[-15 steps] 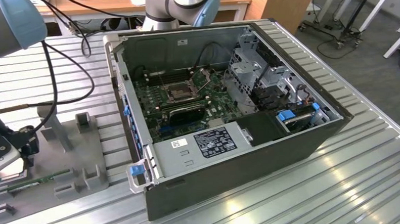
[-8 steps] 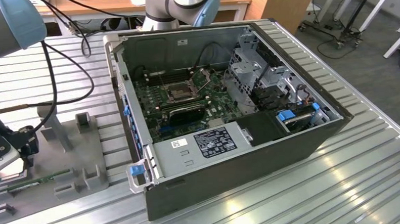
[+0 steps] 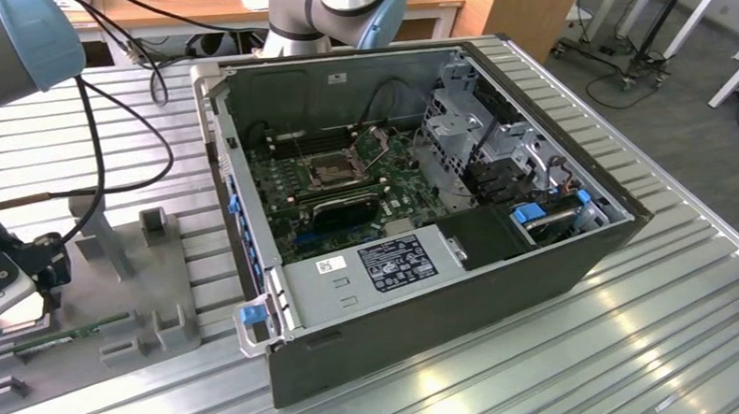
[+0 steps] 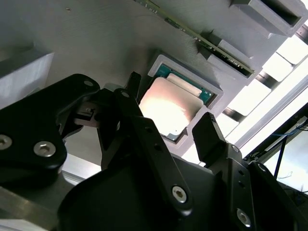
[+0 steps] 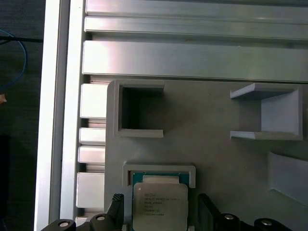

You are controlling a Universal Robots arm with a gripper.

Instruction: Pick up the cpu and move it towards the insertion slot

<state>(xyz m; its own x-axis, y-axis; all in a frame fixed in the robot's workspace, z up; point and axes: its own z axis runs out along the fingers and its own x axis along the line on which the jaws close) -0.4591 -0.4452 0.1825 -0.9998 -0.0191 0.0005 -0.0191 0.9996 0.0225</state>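
The cpu (image 5: 160, 207) lies flat in its recess of the grey tray (image 5: 216, 149), not yet lifted and well apart from the insertion slot (image 3: 333, 174) on the motherboard. The gripper (image 4: 169, 100) hangs over it, jaws apart, one finger on either side, clamping nothing.

Silver-topped cpu (image 5: 160, 208) lying flat in a raised square recess (image 5: 160, 169) of the grey tray (image 5: 216, 149), green edge showing on its twelve o'clock side. Gripper (image 5: 160, 201) straddling it, black fingers (image 5: 206, 208) spread at three and nine o'clock, each just outside the recess wall and clear of the chip. Open grey bracket (image 5: 139, 132) on the tray at eleven o'clock from the cpu, second bracket (image 5: 262, 115) at two. Ribbed aluminium table (image 5: 192, 60) beyond at twelve; blue cable (image 5: 21, 53) far off at ten.
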